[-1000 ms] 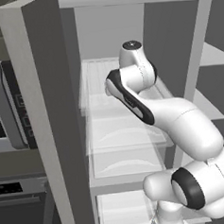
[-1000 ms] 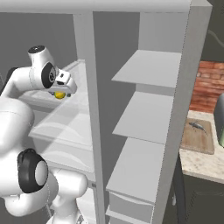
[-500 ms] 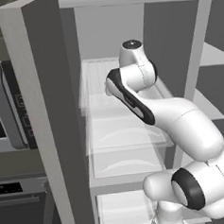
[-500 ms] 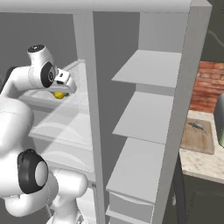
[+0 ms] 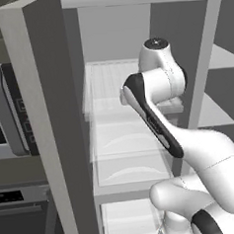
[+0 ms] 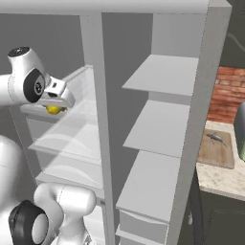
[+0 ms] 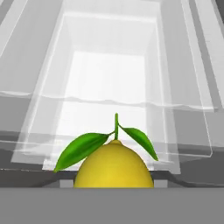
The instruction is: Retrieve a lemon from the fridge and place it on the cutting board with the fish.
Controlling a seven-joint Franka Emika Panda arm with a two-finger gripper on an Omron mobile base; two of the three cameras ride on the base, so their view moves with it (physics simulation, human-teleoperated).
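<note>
One lemon (image 7: 113, 165) inside fridge (image 6: 158, 119), lifted off upper left shelf, pinched between fingers of gripper (image 6: 54, 108). Step: retrieval, grasp made. Now: withdraw past shelf edge. Next: carry toward cutting board (image 6: 216, 149) with fish (image 6: 215, 139), right of fridge.

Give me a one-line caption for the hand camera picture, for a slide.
Close-up of the yellow lemon with two green leaves, right at the gripper, clear fridge drawers behind it.

My arm (image 5: 190, 143) is glossy white with rounded, bulbous segments, black bands at the joints, and a dark circular cap on top.
</note>
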